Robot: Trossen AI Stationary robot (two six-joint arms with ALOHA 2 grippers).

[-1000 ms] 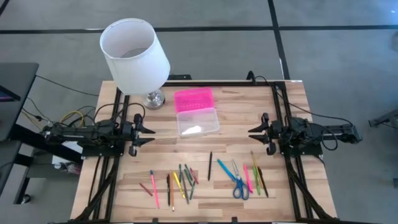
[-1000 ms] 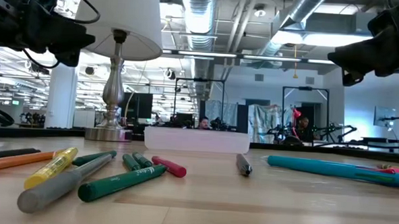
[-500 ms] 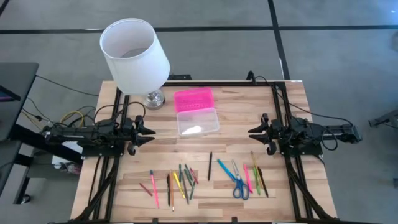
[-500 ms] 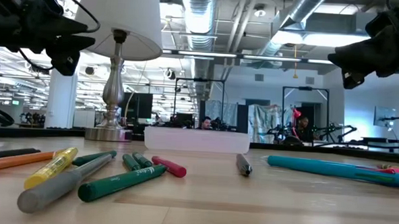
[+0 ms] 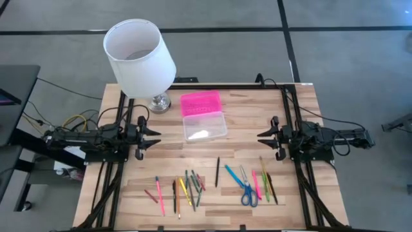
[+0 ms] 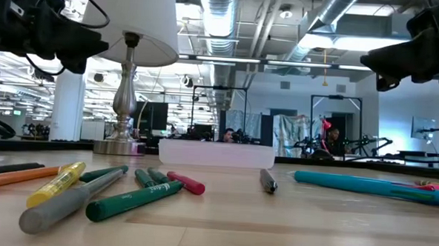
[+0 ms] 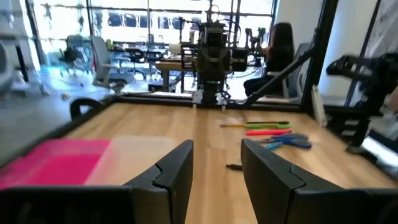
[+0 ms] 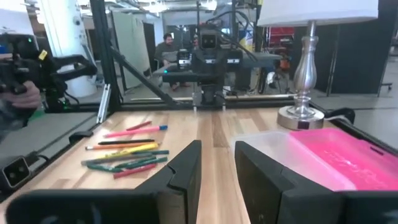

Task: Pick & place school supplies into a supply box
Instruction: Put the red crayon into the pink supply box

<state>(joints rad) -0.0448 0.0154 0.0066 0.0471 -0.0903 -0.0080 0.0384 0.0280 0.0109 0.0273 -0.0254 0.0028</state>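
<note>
Wooden table (image 5: 257, 109): supply box (image 5: 203, 124) lies open at centre, beside the lamp (image 5: 139, 55). School supplies (image 5: 187, 188) lie scattered along the near edge. Left gripper (image 5: 154, 139) and right gripper (image 5: 262, 138) hover at opposite sides, both jaws parted, grasping nothing.

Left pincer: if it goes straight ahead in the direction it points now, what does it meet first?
Probably nothing on the table. The left pincer is open, raised and points across at the right pincer. The supply box lies just beside that line and lower.
</note>
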